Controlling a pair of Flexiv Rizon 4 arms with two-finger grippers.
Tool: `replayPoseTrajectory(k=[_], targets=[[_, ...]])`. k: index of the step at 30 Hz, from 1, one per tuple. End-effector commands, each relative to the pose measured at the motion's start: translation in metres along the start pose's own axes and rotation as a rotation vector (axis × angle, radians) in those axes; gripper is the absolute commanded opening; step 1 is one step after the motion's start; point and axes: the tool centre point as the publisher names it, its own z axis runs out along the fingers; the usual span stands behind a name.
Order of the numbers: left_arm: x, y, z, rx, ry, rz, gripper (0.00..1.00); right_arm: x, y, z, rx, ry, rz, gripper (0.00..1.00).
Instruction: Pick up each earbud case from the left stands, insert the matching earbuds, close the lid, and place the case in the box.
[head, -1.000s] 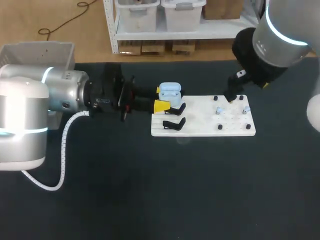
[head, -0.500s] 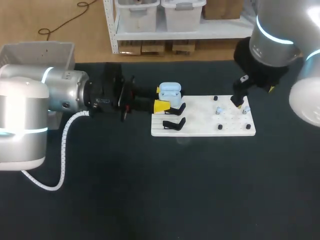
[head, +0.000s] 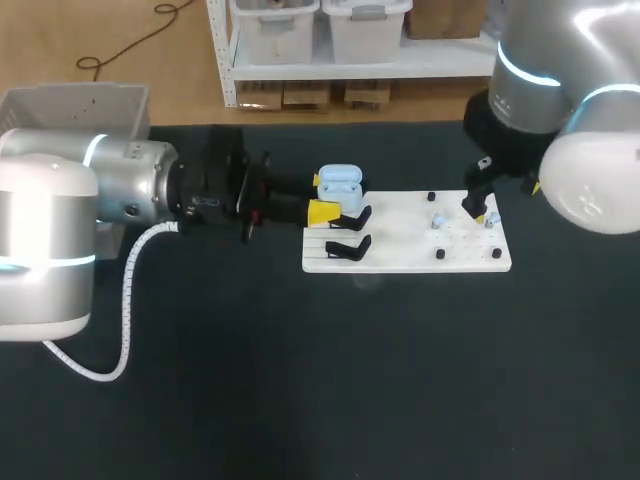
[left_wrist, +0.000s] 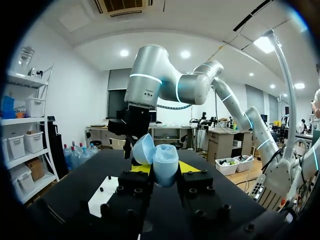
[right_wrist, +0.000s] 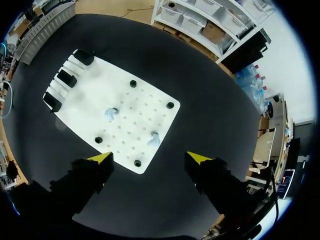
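Since the earlier frames, the right gripper (right_wrist: 149, 158) has shifted out over the right end of the white perforated board (right_wrist: 95, 92), and the right arm's elbow has swung further into the head view. The left arm is unchanged.

The right gripper's jaws are spread wide, empty and touching nothing. A small pale blue earbud (right_wrist: 153, 140) lies on the board just ahead of the fingertips. A second earbud (right_wrist: 111, 114) lies further in, apart from the first.

The left gripper (left_wrist: 165, 169) pinches the pale blue plastic earbud case (left_wrist: 165, 164) from two sides. The hinged lid is open. In the head view the case sits at the board's left end, above the black stands (head: 348, 232).

The step in hand appears to be picking up an earbud:
1. Centre the open fingers over one earbud only.
2. Lower until both tips flank it.
3. Close gently; the part is small and rounded and may slip or roll.
4. Hold the case steady with its cavity facing the approach.

The grey plastic box (head: 60, 100) stands at the far left of the black table (head: 320, 380).
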Motion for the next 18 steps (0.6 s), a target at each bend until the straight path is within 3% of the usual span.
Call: replayPoseTrajectory(k=[1,3,5,18], targets=[[0.0,0.0,0.0,0.0,0.0,0.001,0.0,-0.007,-0.004,0.01,-0.023,0.024,0.001,0.71],[0.0,0.0,0.0,0.0,0.0,0.001,0.0,-0.008,-0.006,0.013,-0.035,0.029,-0.001,0.51],[0.0,0.0,0.0,0.0,0.0,0.001,0.0,-0.008,-0.007,0.015,-0.043,0.032,-0.004,0.46],[0.0,0.0,0.0,0.0,0.0,0.001,0.0,-0.001,-0.005,0.029,-0.025,0.059,-0.103,0.46]])
